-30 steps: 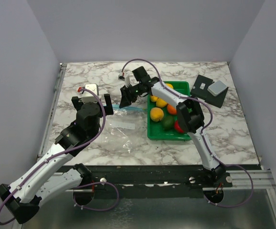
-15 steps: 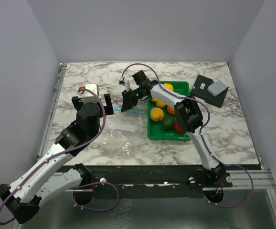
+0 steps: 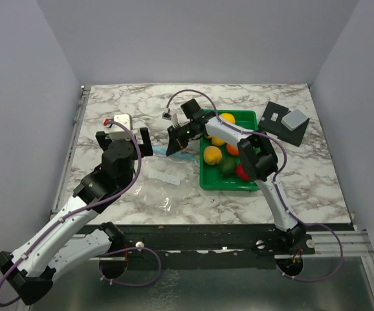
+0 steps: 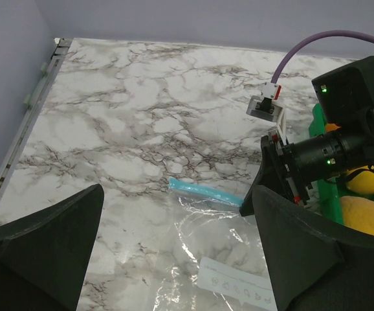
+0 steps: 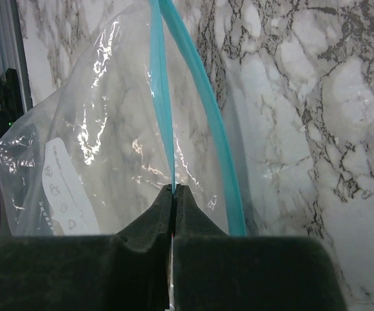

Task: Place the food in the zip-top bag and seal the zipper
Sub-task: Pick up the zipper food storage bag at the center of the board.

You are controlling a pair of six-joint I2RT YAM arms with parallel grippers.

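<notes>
Currently, your right gripper [image 5: 174,189] is pressed together on one lip of the zipper [image 5: 203,110], with the thin blue strip pinched between its pads at the mouth of the zip-top bag [image 5: 103,149]. The second lip runs free just beside it, so the mouth stands parted at that end. Your left gripper [image 4: 177,201] is spread wide and holds nothing, held high to the left of the bag's mouth. The bag lies crumpled on the marble table [image 3: 290,188], between the two arms and just left of the green tray [image 3: 208,184].

Progress, as judged: early.
- No food [image 3: 213,155] is in the bag.
- Every fruit you can see sits in the tray: several orange-yellow, one dark green, one red.
- Loading has not begun and the seal is not yet made.
- What is done amounts to a grip on one lip.

Limits of inspection:
- The right arm crosses the tray in the overhead view and covers part of it, so the fruit count is not firm.
- The right wrist view cuts the strip off at the top, so you cannot tell how far the mouth is parted along its length.
- The clear film is hard to trace against the marble, so the bag's near edge is uncertain.
- The dark plate with a grey block [image 3: 284,123] at the far right cannot be identified.
</notes>
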